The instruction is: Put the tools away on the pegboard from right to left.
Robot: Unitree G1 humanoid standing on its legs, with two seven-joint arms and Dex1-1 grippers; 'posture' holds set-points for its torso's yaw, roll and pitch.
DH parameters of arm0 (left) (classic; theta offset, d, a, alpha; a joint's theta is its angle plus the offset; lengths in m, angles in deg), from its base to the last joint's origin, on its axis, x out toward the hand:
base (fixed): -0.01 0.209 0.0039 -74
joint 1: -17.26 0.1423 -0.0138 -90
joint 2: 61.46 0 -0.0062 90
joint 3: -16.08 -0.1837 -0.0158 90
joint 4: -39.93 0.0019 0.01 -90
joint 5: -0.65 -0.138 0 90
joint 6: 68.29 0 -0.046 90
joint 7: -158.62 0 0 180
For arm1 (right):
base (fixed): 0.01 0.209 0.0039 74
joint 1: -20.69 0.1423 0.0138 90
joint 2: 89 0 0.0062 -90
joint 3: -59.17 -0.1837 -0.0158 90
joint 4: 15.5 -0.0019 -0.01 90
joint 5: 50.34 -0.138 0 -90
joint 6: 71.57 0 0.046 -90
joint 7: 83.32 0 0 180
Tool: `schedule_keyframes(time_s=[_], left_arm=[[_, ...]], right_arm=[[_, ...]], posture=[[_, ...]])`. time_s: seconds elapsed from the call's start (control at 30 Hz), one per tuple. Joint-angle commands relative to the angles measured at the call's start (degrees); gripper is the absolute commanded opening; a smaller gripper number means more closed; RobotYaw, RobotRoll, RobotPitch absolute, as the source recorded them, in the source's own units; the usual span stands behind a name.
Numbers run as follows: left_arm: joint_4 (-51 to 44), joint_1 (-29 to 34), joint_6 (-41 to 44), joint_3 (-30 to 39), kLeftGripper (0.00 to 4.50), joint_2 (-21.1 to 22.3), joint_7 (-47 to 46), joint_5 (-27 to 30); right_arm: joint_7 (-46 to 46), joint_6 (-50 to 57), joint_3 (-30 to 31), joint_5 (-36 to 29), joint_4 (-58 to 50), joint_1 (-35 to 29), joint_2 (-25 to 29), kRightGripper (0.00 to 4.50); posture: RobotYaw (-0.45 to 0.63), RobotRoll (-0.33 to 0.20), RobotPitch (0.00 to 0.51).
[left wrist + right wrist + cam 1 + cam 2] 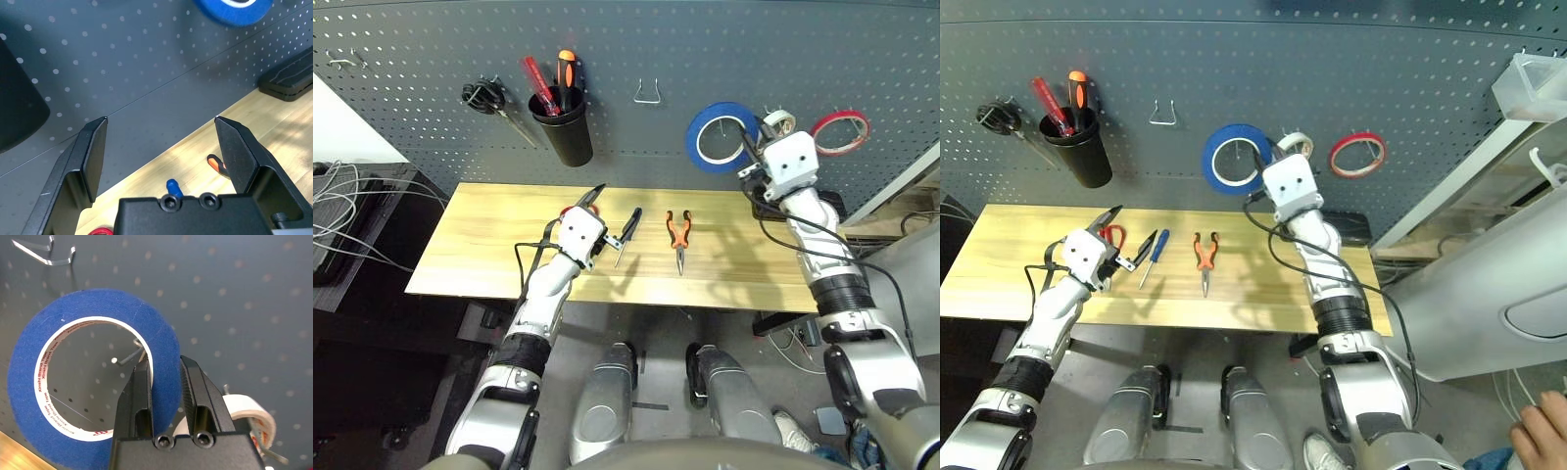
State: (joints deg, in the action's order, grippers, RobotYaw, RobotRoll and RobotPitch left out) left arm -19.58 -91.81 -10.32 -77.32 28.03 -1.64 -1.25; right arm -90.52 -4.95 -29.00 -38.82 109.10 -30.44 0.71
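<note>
Tape (93, 382) (the blue roll) was held against the pegboard (724, 49), open face outward, its rim pinched by the closed right gripper (164, 377). Pliers (679, 233) lay on the table (489, 215), nose toward the robot. The left gripper (161, 142) was spread wide, empty.

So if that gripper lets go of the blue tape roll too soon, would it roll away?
Probably. The blue tape roll is a round ring, pinched through its wall by the right gripper, so dropped on edge it would likely roll. It looks stiff and light. The hook inside its hole might catch it.
</note>
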Motion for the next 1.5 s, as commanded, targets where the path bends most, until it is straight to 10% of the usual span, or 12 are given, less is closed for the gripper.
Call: schedule_keyframes(time_s=[0.03,0.3,0.67,1.07,1.5], left_arm=[[1.0,0.3,0.0,-0.5,4.50,0.0,0.4,-0.6],[-1.7,1.6,1.0,-0.2,4.50,-2.1,4.6,5.2],[-3.4,1.9,3.0,-0.1,4.50,-2.5,9.4,8.0],[-0.4,1.4,3.8,-0.4,4.50,-1.6,7.5,4.5],[0.0,0.2,21.3,-1.7,4.50,0.3,2.4,-2.5]], right_arm=[[2.8,1.3,0.7,1.3,4.0,1.7,-0.9,0.73],[5.5,1.1,-0.2,0.7,5.7,2.5,-0.6,0.73],[0.1,0.0,-0.7,-3.4,-5.4,-7.5,1.6,4.41],[-11.5,12.2,1.8,-7.3,-17.6,-22.1,2.1,4.49],[-3.3,40.6,-7.9,-16.7,5.8,-4.8,-9.1,4.49]], posture=[[0.10,0.000,0.183],[0.09,0.000,0.184],[0.08,0.000,0.184],[0.07,0.000,0.183],[0.09,0.000,0.209]])
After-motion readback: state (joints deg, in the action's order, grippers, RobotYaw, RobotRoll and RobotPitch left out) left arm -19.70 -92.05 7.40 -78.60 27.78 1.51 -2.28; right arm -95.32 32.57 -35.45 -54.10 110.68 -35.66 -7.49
